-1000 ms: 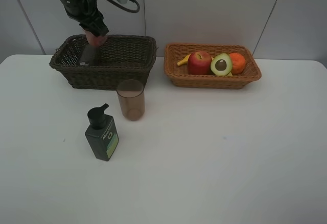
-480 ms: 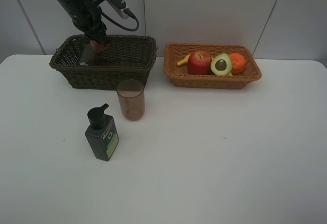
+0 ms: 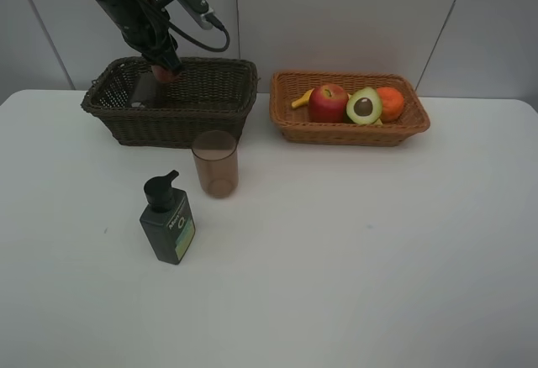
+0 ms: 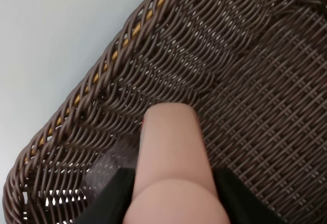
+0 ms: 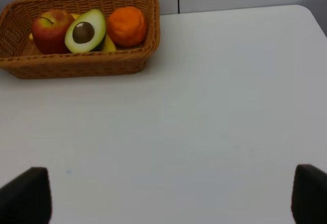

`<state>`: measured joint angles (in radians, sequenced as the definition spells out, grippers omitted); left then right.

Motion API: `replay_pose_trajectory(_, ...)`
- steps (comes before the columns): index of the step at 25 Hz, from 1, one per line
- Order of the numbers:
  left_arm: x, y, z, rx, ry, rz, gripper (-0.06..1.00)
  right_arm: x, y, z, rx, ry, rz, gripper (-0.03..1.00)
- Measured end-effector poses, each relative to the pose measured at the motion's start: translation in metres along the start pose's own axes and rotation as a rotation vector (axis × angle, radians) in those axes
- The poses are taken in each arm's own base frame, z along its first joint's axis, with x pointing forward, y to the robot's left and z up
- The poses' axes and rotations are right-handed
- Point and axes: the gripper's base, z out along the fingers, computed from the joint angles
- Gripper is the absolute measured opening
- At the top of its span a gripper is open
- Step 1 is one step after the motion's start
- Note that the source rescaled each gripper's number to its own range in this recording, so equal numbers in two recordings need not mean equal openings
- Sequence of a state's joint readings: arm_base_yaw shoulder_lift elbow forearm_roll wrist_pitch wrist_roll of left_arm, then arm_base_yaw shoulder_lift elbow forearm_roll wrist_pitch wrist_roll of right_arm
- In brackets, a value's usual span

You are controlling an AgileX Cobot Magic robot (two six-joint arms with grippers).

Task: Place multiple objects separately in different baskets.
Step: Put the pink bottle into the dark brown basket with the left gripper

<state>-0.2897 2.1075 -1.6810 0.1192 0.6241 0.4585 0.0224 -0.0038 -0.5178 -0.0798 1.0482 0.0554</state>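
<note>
We see left end effector [image 4: 173, 196] grasping pink bottle [image 4: 171, 147] over dark brown basket [image 3: 181, 120] floor | our right end effector [image 5: 163, 198] released wide above desk [image 5: 230, 106]

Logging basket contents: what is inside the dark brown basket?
Inside the dark brown basket, the left gripper holds a pink bottle beside a translucent cup. Its front wall hides some floor.

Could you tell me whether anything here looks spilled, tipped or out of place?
Nothing stands out. The cup and pump bottle stand upright, the fruit sits in the tan basket, and the left end effector holds the pink bottle over the dark basket.
</note>
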Motion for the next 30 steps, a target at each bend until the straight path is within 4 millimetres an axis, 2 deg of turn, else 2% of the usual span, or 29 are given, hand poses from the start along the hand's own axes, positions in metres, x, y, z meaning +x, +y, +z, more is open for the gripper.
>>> replay_pose_trajectory(9, -0.0001, 0.0001, 0.0, -0.001, -0.001, 0.0, 0.43, 0.0, 0.0, 0.0, 0.0, 0.0, 0.0, 1.0)
replay_pose_trajectory(10, -0.0001, 0.0001, 0.0, -0.001, -0.001, 0.0, 0.47, 0.0, 0.0, 0.0, 0.0, 0.0, 0.0, 1.0)
replay_pose_trajectory(11, -0.0002, 0.0001, 0.0, -0.001, -0.002, 0.0, 0.56, 0.0, 0.0, 0.0, 0.0, 0.0, 0.0, 1.0)
replay_pose_trajectory(13, -0.0004, 0.0002, 0.0, -0.002, -0.004, 0.002, 0.83, 0.0, 0.0, 0.0, 0.0, 0.0, 0.0, 1.0)
replay_pose_trajectory(16, 0.0, 0.0, 0.0, 0.0, -0.001, 0.013, 0.97, 0.0, 0.0, 0.0, 0.0, 0.0, 0.0, 1.0)
replay_pose_trajectory(30, 0.0008, -0.0004, 0.0, 0.004, 0.009, 0.017, 1.0, 0.0, 0.0, 0.0, 0.0, 0.0, 0.0, 1.0)
